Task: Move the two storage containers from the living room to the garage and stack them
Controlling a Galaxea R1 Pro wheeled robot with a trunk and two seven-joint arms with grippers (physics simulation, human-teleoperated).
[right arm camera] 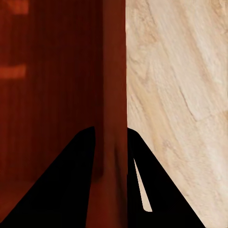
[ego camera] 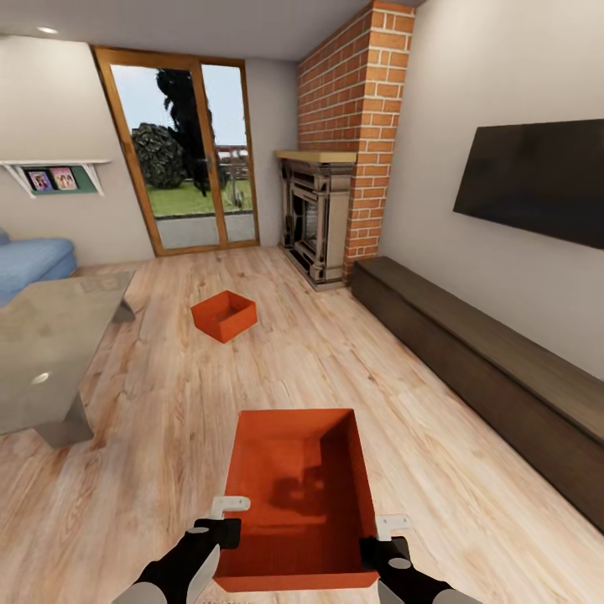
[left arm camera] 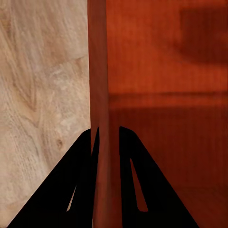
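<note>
**Holding one red-orange bin by both side walls in the living room**

Gripping the near storage container (ego camera: 298,495) from both sides, the robot faces into the living room. The left gripper (ego camera: 220,527) is clamped on the bin's left wall; in the left wrist view its two dark fingers (left arm camera: 78,190) straddle that thin wall (left arm camera: 99,118), one outside over the wood floor (left arm camera: 42,95) and one inside over the bin's bottom. The right gripper (ego camera: 379,541) is clamped the same way on the right wall, and the right wrist view shows its fingers (right arm camera: 166,190) either side of the wall (right arm camera: 115,95), with the bin's interior on one side and wood planks (right arm camera: 180,85) on the other. The bin's open top faces up, its long axis running away from the robot, and it sits low at the front of the head view between the two arms. Whether it rests on the floor or is lifted just clear cannot be told.

The second storage container (ego camera: 223,315) stands on the light wood-plank floor (ego camera: 168,403) well ahead and slightly left, turned at an angle, open top up, apart from everything else. A low grey table (ego camera: 50,352) is to the left, with a blue sofa (ego camera: 33,260) behind it. Glazed wood-framed doors (ego camera: 189,151) close the far wall. A brick fireplace (ego camera: 335,193) rises at the right, beside a long dark low cabinet (ego camera: 486,369) under a wall-mounted television (ego camera: 537,180).
</note>
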